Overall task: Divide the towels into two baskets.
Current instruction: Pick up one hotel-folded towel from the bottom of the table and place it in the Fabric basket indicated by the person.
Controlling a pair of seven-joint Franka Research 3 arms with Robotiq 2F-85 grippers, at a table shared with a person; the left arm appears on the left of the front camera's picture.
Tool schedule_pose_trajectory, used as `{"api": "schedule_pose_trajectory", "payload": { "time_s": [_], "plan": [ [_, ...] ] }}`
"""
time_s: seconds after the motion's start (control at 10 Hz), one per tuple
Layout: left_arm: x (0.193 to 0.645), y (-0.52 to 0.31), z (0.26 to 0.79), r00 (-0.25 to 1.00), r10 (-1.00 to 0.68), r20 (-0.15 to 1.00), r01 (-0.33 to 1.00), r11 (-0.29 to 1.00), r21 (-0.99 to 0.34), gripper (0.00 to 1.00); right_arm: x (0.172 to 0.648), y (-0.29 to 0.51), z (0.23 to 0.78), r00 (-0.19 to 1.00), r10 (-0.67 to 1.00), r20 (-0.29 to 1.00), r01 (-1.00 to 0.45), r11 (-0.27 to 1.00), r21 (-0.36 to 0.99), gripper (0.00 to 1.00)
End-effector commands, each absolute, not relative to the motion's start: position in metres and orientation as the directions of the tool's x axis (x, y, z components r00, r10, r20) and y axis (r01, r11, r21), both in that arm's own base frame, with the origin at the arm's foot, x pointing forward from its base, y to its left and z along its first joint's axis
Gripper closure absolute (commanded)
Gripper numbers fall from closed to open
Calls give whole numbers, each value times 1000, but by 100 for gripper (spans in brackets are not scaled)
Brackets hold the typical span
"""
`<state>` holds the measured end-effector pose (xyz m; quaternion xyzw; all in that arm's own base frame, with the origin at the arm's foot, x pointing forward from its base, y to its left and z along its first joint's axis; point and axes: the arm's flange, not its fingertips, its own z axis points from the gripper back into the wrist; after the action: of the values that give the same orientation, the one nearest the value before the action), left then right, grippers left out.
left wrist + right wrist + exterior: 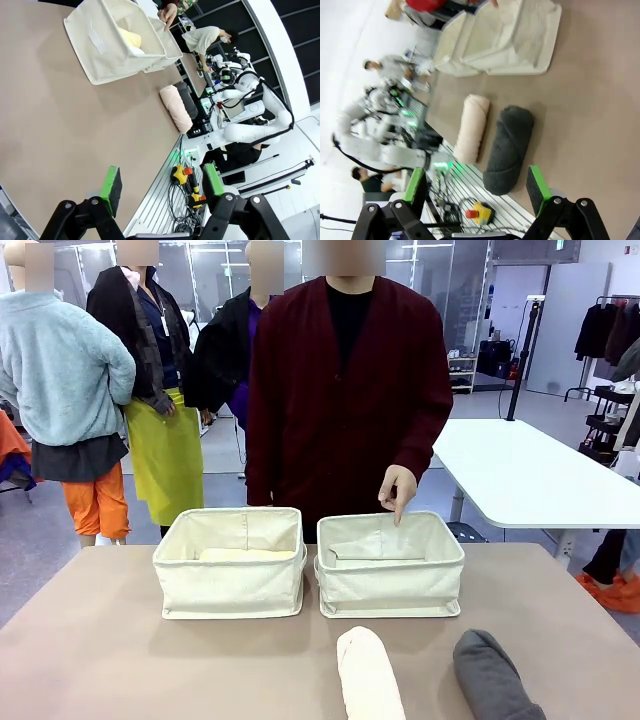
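Front view is showing the cream-pink rolled terry towel point(368, 675) and the dark grey rolled terry towel point(495, 680) lying close together at the near edge of the brown tabletop point(130, 660). Grabbing one could be knocking the other off that edge. Farther on, the left cream canvas basket point(230, 585) is holding a pale yellow towel point(245, 554) and the right cream canvas basket point(390, 590) is empty. Their soft sides could be folding under a badly dropped roll. The person's hand point(398, 490) is pointing down over the right basket and could be getting bumped. The left hand point(161, 181) and the right hand point(476, 184) are both hanging wide open, holding nothing.
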<state>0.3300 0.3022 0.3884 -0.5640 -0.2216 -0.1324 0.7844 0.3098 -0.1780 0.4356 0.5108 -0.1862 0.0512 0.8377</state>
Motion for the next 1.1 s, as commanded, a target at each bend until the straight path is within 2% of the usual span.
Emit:
{"api": "schedule_pose_trajectory", "payload": {
  "time_s": [0.0, 0.3, 1.0],
  "plan": [
    [325, 302, 394, 877, 44, 479, 440, 329, -836, 18, 310, -111, 444, 958, 4, 287, -228, 618, 753, 0],
    [325, 302, 394, 877, 44, 479, 440, 329, -836, 18, 319, -29, 436, 977, 102, 186, -204, 694, 691, 0],
    [325, 302, 394, 877, 44, 479, 440, 329, -836, 18, 324, 55, 385, 997, 43, 65, -68, 881, 467, 0]
  ]
}}
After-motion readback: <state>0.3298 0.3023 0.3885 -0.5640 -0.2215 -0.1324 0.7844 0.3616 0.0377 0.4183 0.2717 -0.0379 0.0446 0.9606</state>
